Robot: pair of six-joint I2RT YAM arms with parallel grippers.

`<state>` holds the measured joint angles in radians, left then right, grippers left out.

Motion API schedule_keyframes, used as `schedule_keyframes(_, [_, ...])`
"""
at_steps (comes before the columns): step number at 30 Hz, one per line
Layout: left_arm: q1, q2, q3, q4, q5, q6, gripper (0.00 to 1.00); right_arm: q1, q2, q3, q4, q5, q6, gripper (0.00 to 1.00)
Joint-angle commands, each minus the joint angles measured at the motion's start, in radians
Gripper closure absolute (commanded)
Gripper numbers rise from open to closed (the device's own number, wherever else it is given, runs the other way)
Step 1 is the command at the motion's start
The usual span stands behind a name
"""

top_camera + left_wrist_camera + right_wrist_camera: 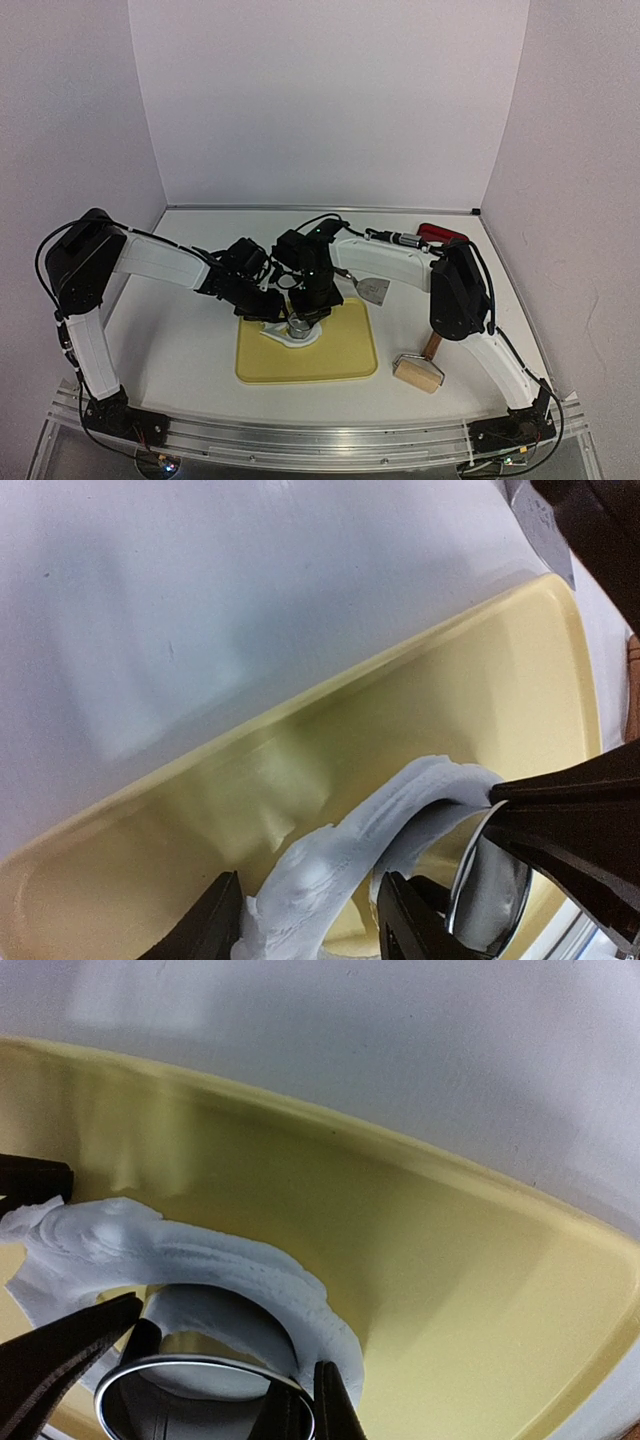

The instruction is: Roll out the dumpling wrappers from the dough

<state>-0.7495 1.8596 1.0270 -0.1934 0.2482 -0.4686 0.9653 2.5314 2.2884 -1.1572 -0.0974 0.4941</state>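
Left gripper: your jaws sit partway apart astride the dough; you cannot tell if they grip.
Right gripper: you have it clamped on the ring cutter.

left arm: stretched inward | left fingers: parted | right arm: bent inward | right fingers: pinching ring cutter

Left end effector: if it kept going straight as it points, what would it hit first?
The left end effector would likely meet the dough, the ragged strip between its fingers, on the yellow tray. The steel ring cutter sits to one side; depth is unclear.
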Motion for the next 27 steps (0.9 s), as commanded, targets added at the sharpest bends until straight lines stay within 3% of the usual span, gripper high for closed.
schedule_keyframes(1, [-0.086, 0.036, -0.092, -0.146, -0.062, -0.009, 0.55, 0.014, 0.134, -0.089, -0.086, 0.033, -0.035, 1.00])
schedule_keyframes(5, [-0.101, -0.006, -0.160, -0.111, -0.031, -0.030, 0.61, 0.013, 0.135, -0.093, -0.082, 0.035, -0.036, 1.00])
schedule_keyframes(12, [-0.177, 0.032, -0.178, -0.096, -0.028, -0.078, 0.61, 0.014, 0.142, -0.081, -0.082, 0.039, -0.036, 1.00])
schedule_keyframes(21, [-0.233, 0.161, -0.101, -0.243, -0.167, -0.156, 0.89, 0.014, 0.135, -0.106, -0.076, 0.039, -0.016, 1.00])
schedule_keyframes(27, [-0.267, 0.099, -0.157, -0.212, -0.158, -0.184, 1.00, 0.012, 0.134, -0.113, -0.095, 0.096, 0.027, 1.00])
